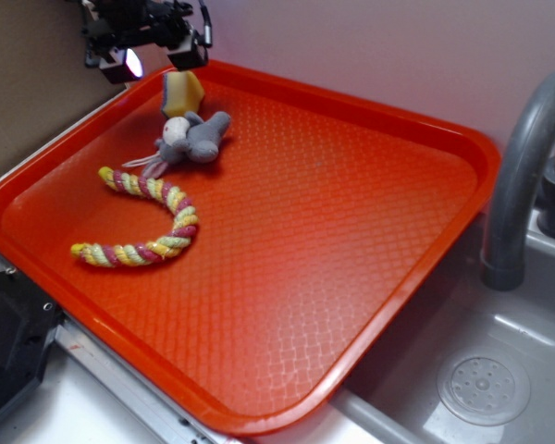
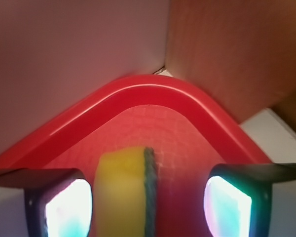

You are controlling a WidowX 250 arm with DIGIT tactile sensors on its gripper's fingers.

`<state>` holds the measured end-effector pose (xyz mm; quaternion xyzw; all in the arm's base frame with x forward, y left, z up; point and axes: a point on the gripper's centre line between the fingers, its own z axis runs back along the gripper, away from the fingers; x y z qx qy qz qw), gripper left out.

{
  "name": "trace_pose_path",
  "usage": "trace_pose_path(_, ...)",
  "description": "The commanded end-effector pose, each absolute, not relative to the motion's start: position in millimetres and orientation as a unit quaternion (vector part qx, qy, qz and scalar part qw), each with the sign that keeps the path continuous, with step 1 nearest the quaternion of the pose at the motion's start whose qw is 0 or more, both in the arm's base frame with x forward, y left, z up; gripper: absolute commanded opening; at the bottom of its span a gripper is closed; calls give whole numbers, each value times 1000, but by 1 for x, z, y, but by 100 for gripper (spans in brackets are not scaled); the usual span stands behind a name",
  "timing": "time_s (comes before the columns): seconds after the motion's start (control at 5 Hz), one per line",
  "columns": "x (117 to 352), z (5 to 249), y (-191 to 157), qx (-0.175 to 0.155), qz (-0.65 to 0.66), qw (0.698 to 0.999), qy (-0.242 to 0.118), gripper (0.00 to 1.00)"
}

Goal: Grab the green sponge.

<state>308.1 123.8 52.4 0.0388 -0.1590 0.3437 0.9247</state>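
The green sponge (image 1: pixel 182 92), a yellow foam block with a thin green layer on one face, stands on edge in the far left corner of the orange tray (image 1: pixel 370 231). In the wrist view the green sponge (image 2: pixel 123 192) sits between my fingers, close to the left pad (image 2: pixel 69 210), with a wide gap to the right pad (image 2: pixel 227 207). My gripper (image 1: pixel 157 57) hovers just above and behind it, open, touching nothing that I can see.
A grey plush mouse (image 1: pixel 192 139) lies right in front of the sponge. A yellow-pink-green braided rope (image 1: pixel 148 222) curls nearer the left rim. A grey faucet (image 1: pixel 527 157) and sink (image 1: pixel 486 384) are at the right. Walls close behind the tray corner.
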Motion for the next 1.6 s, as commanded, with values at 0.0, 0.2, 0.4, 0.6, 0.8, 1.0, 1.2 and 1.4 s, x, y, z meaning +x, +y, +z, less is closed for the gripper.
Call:
trace_pose_path(0.0,325,51,106,0,280,946,-162,100)
trace_pose_path(0.2,325,47,107,5,278,947,-159,100)
trace_pose_path(0.4,323,44,108,15,277,947,-162,0)
trace_pose_path(0.6,321,49,108,24,267,948,-169,0)
trace_pose_path(0.8,315,73,106,32,236,954,-184,0)
trace_pose_path(1.0,302,122,96,78,223,954,-186,0)
trace_pose_path(1.2,280,173,71,42,175,978,-105,0)
trace_pose_path(1.4,251,212,39,-15,109,992,-64,0)
